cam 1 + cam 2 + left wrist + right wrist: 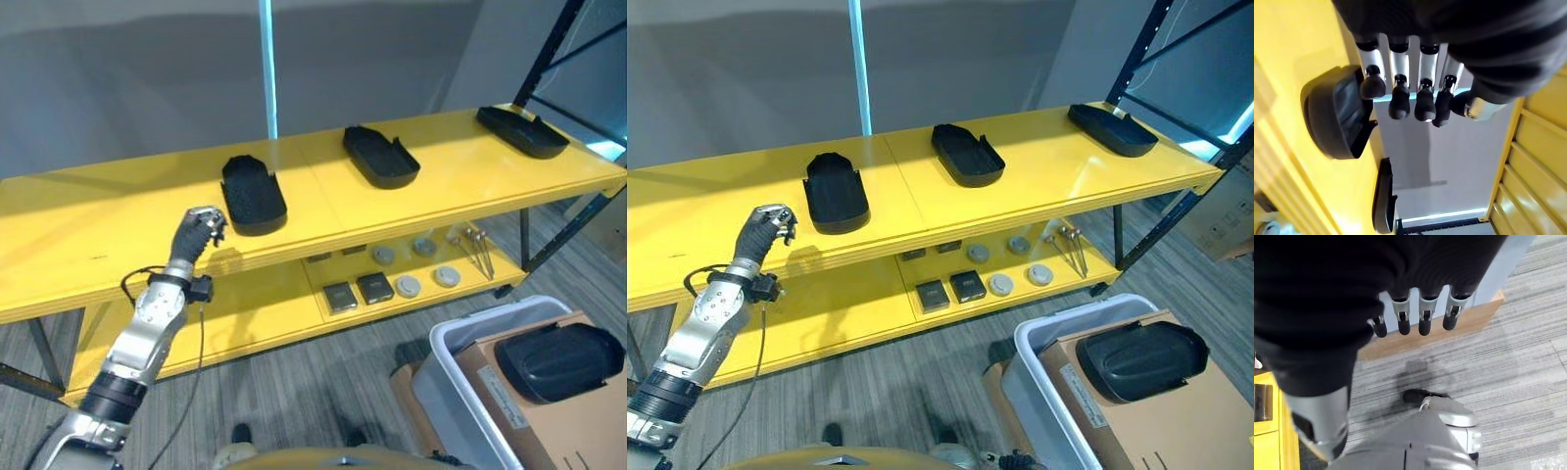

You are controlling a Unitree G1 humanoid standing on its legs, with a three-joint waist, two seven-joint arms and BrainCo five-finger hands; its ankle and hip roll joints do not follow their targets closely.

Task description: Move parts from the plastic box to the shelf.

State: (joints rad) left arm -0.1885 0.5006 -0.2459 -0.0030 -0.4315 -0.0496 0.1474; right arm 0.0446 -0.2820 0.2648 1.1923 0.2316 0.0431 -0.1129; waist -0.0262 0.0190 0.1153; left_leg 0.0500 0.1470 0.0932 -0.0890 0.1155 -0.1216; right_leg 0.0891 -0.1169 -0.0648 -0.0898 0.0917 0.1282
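Note:
Three black moulded parts lie on the top board of the yellow shelf [118, 230]: one at the left [253, 194], one in the middle [380, 156], one at the far right [521, 130]. My left hand [199, 231] hovers at the shelf's front edge, just left of the leftmost part [1334, 122], apart from it, its fingers [1397, 93] loosely bent and holding nothing. Another black part [558, 360] rests on a cardboard box inside the grey plastic box [470, 338] at the lower right. My right hand [1400, 313] hangs over the carpet, relaxed and empty.
The lower shelf board [265, 313] carries four small black boxes [357, 291], several grey discs [408, 286] and metal tools [477, 251]. A dark rack upright [549, 49] stands at the right. A light blue post [266, 69] rises behind the shelf.

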